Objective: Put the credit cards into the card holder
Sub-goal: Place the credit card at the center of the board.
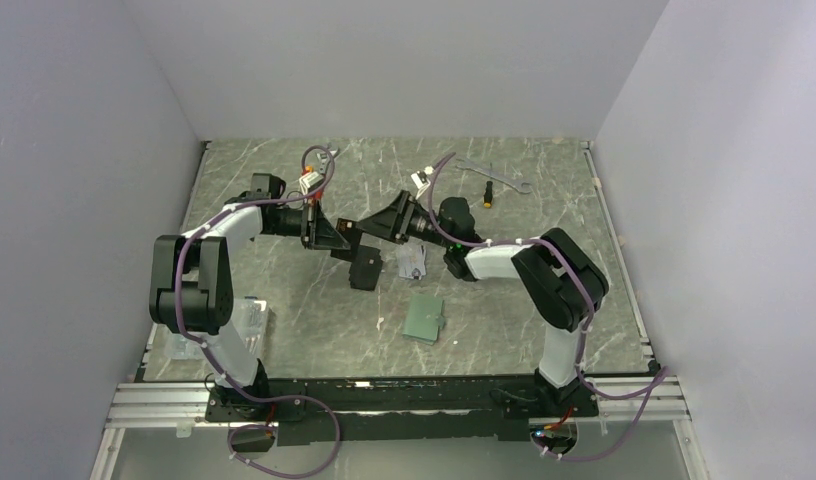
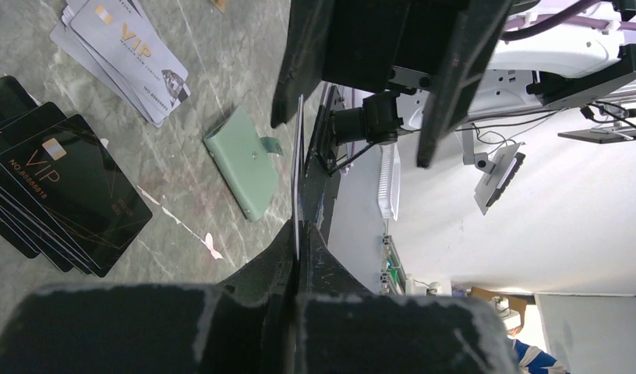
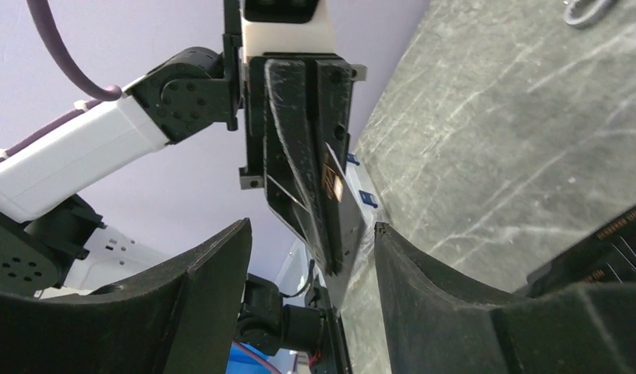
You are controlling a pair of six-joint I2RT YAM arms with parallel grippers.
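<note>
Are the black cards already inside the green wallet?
No, the black cards lie fanned out on the table, apart from the green wallet.

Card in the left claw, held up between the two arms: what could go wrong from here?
1. The left claw pinches the black card by one end only; if it lets go before the open right claw closes, the card may fall.
2. The two claws face each other closely and could collide.
3. The card holder lies folded shut, so the card may not slide in.
</note>
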